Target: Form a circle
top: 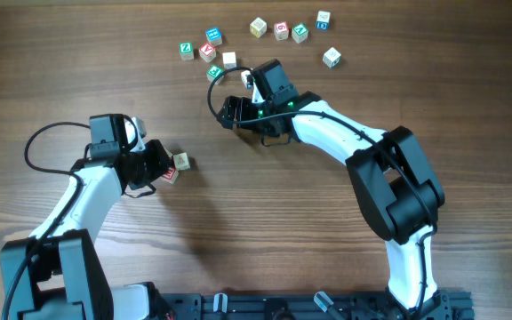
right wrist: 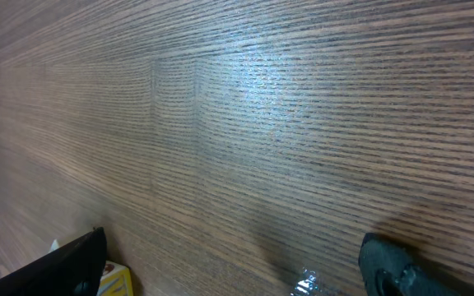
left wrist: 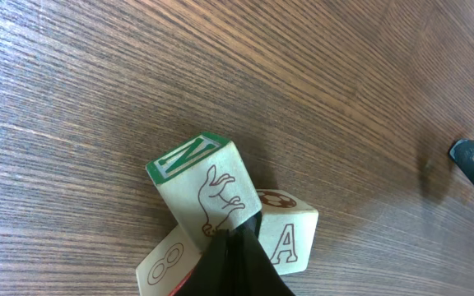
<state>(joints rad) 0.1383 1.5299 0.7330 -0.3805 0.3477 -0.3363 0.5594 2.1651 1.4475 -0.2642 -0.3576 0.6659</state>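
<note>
Against the cluster of three small pale wooden alphabet cubes (left wrist: 220, 201), the closed, empty left gripper (left wrist: 225, 240) rests; light, rigid, smooth, they probably slide best pushed on flat faces.

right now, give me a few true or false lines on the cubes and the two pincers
1. The left pincer is shut, its tip right at the three-cube cluster. True.
2. The right pincer grips a cube. False: it is open, with only bare table between its fingers.
3. The N cube has a green top and sits against the A cube. True.
4. Every cube on the table is in that cluster. False: scattered cubes lie apart from it, up by the right arm.
</note>
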